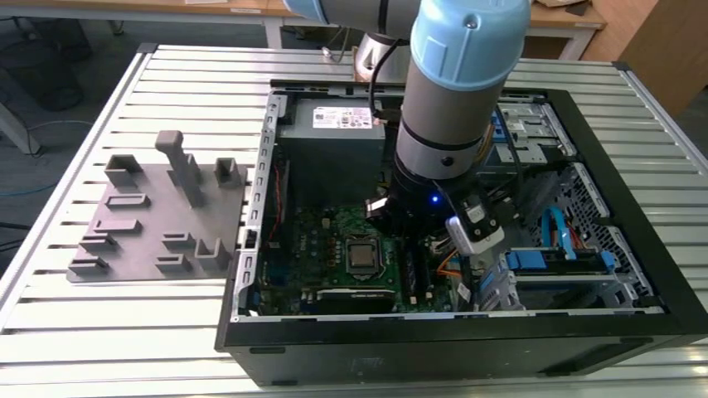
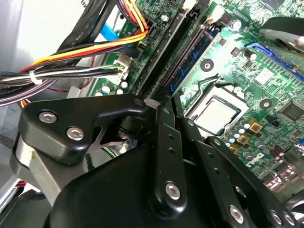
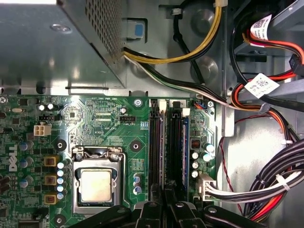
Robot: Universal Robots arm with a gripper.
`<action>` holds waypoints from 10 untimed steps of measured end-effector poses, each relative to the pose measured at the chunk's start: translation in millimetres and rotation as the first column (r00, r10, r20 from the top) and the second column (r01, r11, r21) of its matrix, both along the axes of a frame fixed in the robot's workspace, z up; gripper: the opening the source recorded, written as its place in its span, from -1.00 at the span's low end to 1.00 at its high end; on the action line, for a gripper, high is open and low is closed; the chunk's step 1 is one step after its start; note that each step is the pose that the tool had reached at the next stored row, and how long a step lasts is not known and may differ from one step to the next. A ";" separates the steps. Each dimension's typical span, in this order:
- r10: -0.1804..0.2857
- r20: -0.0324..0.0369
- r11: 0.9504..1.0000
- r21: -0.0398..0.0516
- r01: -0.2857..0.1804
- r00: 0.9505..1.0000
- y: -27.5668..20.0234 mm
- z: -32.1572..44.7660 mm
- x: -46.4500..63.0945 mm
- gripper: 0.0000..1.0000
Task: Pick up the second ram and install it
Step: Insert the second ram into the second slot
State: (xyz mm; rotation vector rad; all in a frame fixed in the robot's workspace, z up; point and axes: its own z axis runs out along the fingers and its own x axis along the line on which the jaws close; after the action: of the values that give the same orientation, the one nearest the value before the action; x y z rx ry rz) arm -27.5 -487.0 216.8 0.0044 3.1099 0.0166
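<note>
Second ram [image 3: 184, 147]: long, thin blue-green memory board, standing on edge in the black slot bank of the green motherboard [image 3: 109, 128], in the slot farthest from the silver-lidded processor socket [image 3: 97, 184]. In the second wrist view the same board [image 2: 190, 59] runs away from the gripper, a blue strip beside the empty black slots. Long axis: parallel to the slots, in line with the gripper's reach. Whether it is pressed fully home is hard to judge.

Gripper [image 3: 167, 202]: black linkage fingers, drawn close together directly above the near end of the slot bank, clamped on nothing visible; the ram lies just ahead of the fingertips and slightly to one side.

Surroundings: perforated grey metal power supply box [image 3: 57, 42] beyond the slots; bundle of yellow, red and black cables [image 3: 266, 109] alongside. In the exterior view, the open black computer case [image 1: 465, 348] lies on the slatted metal surface [image 1: 66, 332], with the grey plastic slotted block [image 1: 155, 215] at the exterior view's left.
</note>
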 end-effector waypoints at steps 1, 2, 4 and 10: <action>0.000 0.000 1.000 0.000 0.000 1.000 0.0 -0.3 0.0 -0.73; 0.000 0.000 1.000 0.000 0.000 1.000 0.1 -0.9 0.0 -0.73; 0.000 0.000 1.000 0.001 0.000 1.000 0.2 -2.0 0.0 -0.73; 0.000 0.000 1.000 0.002 0.000 1.000 0.1 -6.0 0.0 -0.73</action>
State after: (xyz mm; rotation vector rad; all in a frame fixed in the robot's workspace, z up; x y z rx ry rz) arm -27.5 -486.9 210.8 0.0044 3.1100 0.0205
